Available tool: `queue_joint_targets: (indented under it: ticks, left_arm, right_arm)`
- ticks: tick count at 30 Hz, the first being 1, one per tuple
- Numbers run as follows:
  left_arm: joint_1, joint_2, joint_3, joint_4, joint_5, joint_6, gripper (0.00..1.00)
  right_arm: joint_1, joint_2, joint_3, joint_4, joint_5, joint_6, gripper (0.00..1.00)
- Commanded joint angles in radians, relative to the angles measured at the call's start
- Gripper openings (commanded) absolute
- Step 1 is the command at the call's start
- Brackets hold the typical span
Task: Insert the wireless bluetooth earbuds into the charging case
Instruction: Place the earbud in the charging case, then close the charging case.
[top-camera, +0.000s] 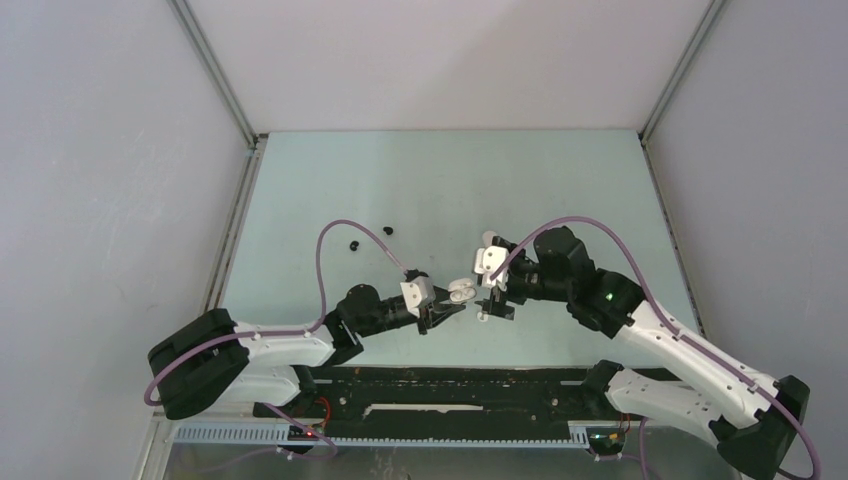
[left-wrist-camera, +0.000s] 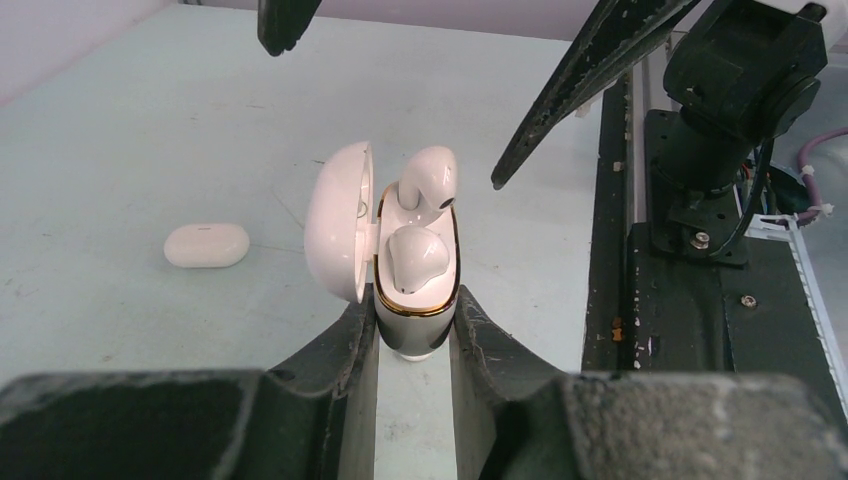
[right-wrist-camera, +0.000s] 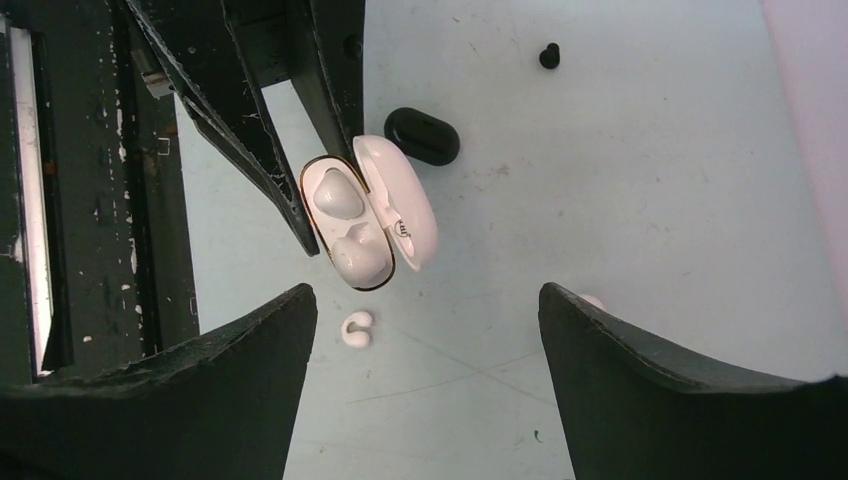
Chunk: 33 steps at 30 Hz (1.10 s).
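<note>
While left jaws clamp the open charging case (left-wrist-camera: 417, 335), right jaws gape near it.

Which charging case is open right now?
The white case clamped in the left gripper, lid swung back. The other white case and the black case lie shut on the table.

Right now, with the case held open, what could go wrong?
The upper earbud stands proud of the open case, not seated; shutting the lid could jam it or pop it out. The left end effector clamps only the case's base, so a push from the open right end effector might tilt it.
</note>
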Motion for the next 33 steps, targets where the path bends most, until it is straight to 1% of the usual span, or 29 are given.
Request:
queue_joint_targets:
  ticks: [1, 11, 20, 28, 33]
  left_arm:
    - [-0.008, 0.0, 0.022, 0.042, 0.023, 0.025, 0.0]
    - [-0.017, 0.005, 0.03, 0.024, 0.034, 0.047, 0.0]
    - [-0.034, 0.002, 0.037, -0.005, 0.024, 0.082, 0.0]
    - [-0.041, 0.008, 0.044, -0.014, 0.021, 0.081, 0.0]
    - [-0.041, 0.014, 0.048, -0.014, 0.02, 0.063, 0.0]
  right_arm:
    - [-0.001, 0.009, 0.047, 0.023, -0.026, 0.03, 0.83]
    - [-0.015, 0.037, 0.047, 0.066, -0.014, 0.097, 0.84]
    - [-0.029, 0.06, 0.047, 0.051, -0.035, 0.087, 0.83]
    - [-0.013, 0.065, 0.056, -0.068, -0.155, 0.005, 0.86]
    - [0.015, 0.068, 0.058, -0.124, -0.177, -0.023, 0.85]
